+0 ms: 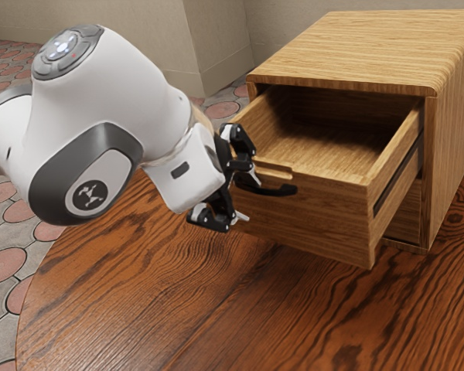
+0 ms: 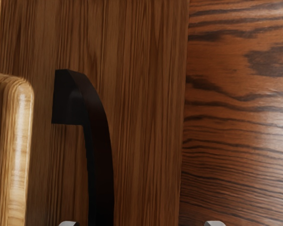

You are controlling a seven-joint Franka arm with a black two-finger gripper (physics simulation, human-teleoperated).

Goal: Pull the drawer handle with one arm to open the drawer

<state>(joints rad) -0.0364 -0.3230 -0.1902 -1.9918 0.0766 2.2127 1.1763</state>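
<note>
Handle (image 1: 272,188) (image 2: 98,155): a black curved bar fixed on the drawer (image 1: 325,212) front, near the end toward the exterior view's left. Its long axis is laid along the front, level with the table (image 1: 216,309). It bows outward toward the arm.

The drawer is seen pulled well out of the cabinet (image 1: 371,46), its front pointed to the exterior view's lower left. Inside, a bare wooden bottom is seen, partly in shadow.

Gripper (image 1: 241,189): held at the handle with the fingers spread wide, one above and one below the bar. It is open and not clamped on it.

In the wrist view the handle is seen close up against the drawer's (image 2: 141,94) grain. Two pale fingertips (image 2: 68,223) are noted well apart on either side of the bar, with the table (image 2: 236,117) beyond the front's edge. How far the drawer is open can be read from the exterior view alone.

The cabinet stands on the dark wood table. A tiled floor (image 1: 0,263) is seen past the table's rim.
</note>
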